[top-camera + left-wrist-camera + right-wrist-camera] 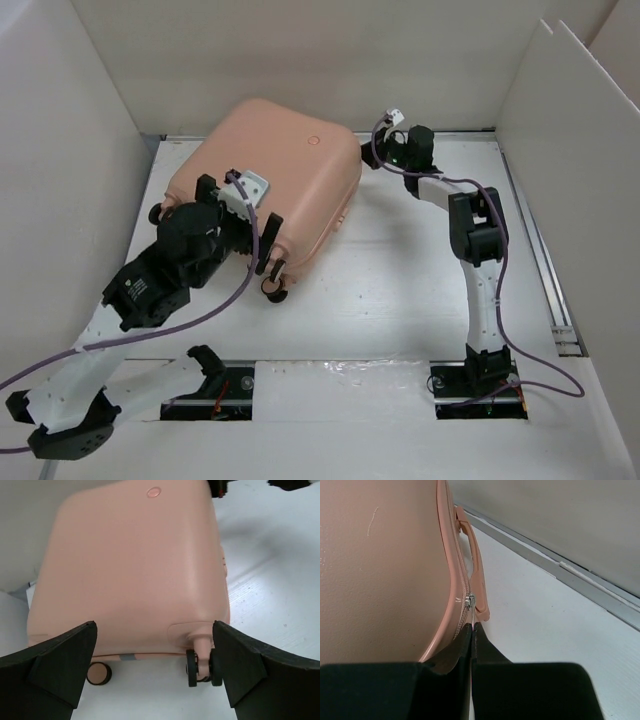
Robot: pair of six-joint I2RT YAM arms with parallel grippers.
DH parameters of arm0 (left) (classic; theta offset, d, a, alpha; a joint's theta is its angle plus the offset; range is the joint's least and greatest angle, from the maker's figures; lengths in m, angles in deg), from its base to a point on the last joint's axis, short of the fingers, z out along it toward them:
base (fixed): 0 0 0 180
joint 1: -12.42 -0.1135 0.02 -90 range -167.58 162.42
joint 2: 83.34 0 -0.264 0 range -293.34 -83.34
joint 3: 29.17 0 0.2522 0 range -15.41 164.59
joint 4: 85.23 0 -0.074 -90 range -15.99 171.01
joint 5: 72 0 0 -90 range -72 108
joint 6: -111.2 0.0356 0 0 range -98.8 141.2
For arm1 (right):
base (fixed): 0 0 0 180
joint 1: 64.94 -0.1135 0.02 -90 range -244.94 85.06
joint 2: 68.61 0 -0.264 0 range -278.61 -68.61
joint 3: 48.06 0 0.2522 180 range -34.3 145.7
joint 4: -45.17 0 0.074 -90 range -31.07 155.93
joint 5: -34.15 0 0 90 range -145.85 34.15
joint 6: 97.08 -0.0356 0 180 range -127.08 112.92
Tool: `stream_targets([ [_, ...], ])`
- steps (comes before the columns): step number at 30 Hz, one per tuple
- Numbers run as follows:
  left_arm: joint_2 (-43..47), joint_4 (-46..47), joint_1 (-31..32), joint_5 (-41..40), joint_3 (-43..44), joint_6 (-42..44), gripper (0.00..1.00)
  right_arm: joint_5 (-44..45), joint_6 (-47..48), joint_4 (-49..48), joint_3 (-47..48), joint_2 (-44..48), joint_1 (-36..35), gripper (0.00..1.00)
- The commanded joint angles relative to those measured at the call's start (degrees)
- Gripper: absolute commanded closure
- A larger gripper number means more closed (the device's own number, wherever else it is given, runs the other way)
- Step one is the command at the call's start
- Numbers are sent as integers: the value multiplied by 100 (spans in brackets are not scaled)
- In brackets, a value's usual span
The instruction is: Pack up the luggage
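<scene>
**Suitcase shut, right jaws on the zip**

The small salmon-pink hard-shell suitcase (285, 175) lies flat and closed on the white worktop (400, 300). It sits in the far-left corner, turned at an angle to the edges. Its wheeled end faces the near edge, and a small black wheel (272, 287) rests on the surface there. A round embossed mark (313, 140) shows on the upper shell towards the far edge.

The left arm's jaws are spread wide and hold nothing. Its two black fingers (60, 655) hang above the wheeled end, both within the width of the shell, and whether they touch it cannot be told. Two black wheels with pink hubs (202, 667) show between them.

The right arm's jaws are at the suitcase's far-right corner. They are clenched, with the fingertips (485, 640) pressed together on the thin metal zip pull (470, 600) at the seam. The moulded pink carry handle (472, 555) runs along that side, just beyond the pull.
</scene>
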Motion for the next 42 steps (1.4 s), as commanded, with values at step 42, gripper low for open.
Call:
stream_targets([
  [42, -3979, 1932, -3284, 3341, 241, 3128, 26, 2824, -1449, -2383, -6830, 4657, -5112, 100],
])
